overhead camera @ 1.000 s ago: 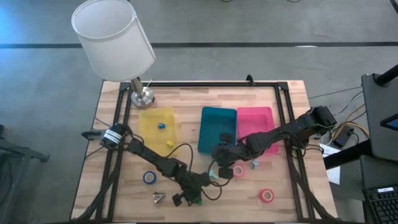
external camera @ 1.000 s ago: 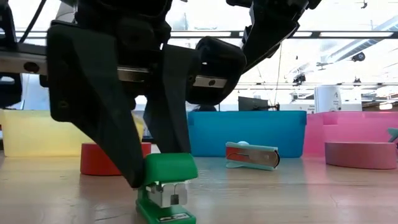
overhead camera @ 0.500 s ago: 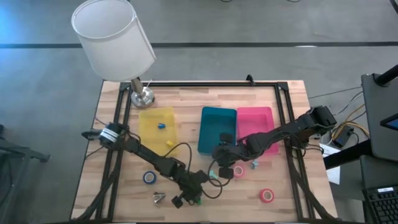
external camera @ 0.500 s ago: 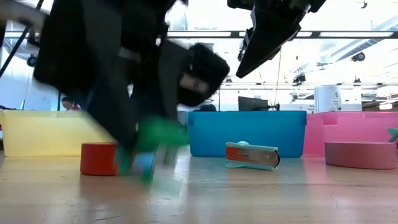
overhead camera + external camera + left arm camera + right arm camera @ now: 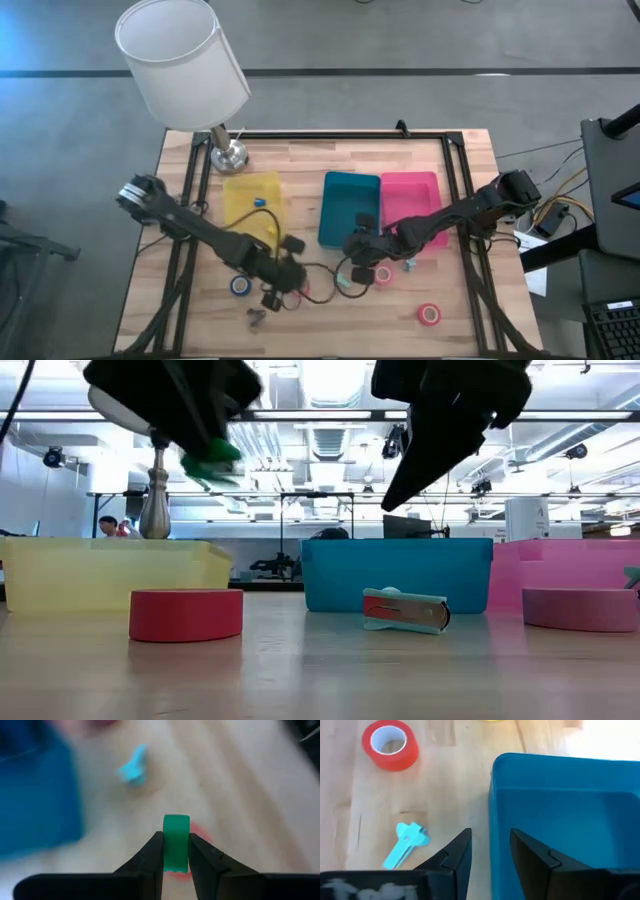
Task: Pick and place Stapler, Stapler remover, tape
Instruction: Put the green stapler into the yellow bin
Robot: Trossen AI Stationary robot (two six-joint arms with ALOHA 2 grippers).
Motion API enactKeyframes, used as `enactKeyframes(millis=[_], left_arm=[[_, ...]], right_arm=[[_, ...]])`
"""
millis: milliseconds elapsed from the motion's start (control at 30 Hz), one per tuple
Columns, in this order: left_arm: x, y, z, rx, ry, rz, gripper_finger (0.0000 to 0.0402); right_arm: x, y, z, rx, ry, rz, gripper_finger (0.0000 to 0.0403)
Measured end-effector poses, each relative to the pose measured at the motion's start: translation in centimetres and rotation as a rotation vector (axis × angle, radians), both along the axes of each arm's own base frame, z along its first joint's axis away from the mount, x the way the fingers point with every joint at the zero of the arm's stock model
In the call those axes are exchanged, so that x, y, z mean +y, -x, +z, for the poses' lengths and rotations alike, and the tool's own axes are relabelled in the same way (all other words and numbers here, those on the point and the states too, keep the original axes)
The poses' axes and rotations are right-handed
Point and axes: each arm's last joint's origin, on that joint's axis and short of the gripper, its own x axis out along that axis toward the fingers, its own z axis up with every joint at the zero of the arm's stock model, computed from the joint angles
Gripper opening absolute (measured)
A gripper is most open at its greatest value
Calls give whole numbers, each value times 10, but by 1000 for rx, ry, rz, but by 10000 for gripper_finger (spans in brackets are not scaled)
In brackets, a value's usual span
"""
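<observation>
1. The green stapler [image 5: 176, 842] is pinched between the two fingers of my left claw [image 5: 176, 851], lifted clear of the table [image 5: 330, 160]; in the low view it shows as a green blur [image 5: 210, 460] high above the wood.
2. My left claw [image 5: 283, 283] hangs over the front middle of the table, just in front of the yellow tray [image 5: 252, 208].
3. A blue tape roll [image 5: 240, 286] lies on the wood near that claw, toward the table's left edge.
4. A small metal piece [image 5: 256, 317], possibly the stapler remover, lies near the front edge; it is too small to be sure.
5. My right claw [image 5: 487, 851] is empty with its fingers parted, hovering at the front of the blue tray [image 5: 565, 815].
6. A pink tape roll [image 5: 382, 274] sits just in front of the right claw [image 5: 355, 252], and a red roll [image 5: 429, 314] lies nearer the front right corner.
7. A pink tray [image 5: 410, 205] sits just beside the blue tray [image 5: 350, 205], on its right.
8. A lamp [image 5: 185, 65] stands at the back left corner.
</observation>
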Motion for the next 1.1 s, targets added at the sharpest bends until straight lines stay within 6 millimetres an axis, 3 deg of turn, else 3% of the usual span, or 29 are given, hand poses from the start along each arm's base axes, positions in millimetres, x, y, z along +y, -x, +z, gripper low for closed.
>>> enactKeyframes(millis=[133,300,433,567,733,900,1100], left_arm=[[22,31,23,-27,-142,212,81],[52,67,29,-91,-180,451,87],[73,89,6,-73,-127,604,88],[88,109,-35,-52,-85,728,88],[95,123,-77,-66,-28,742,89],[101,131,-97,-53,-46,737,89],[101,132,-99,-42,-36,732,90]], right_arm=[[-1,0,-4,-22,9,-10,138],[0,-1,-2,-30,6,-10,141],[1,-4,1,-64,-6,-10,136],[1,-5,2,-80,-11,-10,131],[1,-5,2,-82,-11,-9,127],[1,-5,2,-81,-9,-7,133],[1,-5,2,-81,-9,-7,136]])
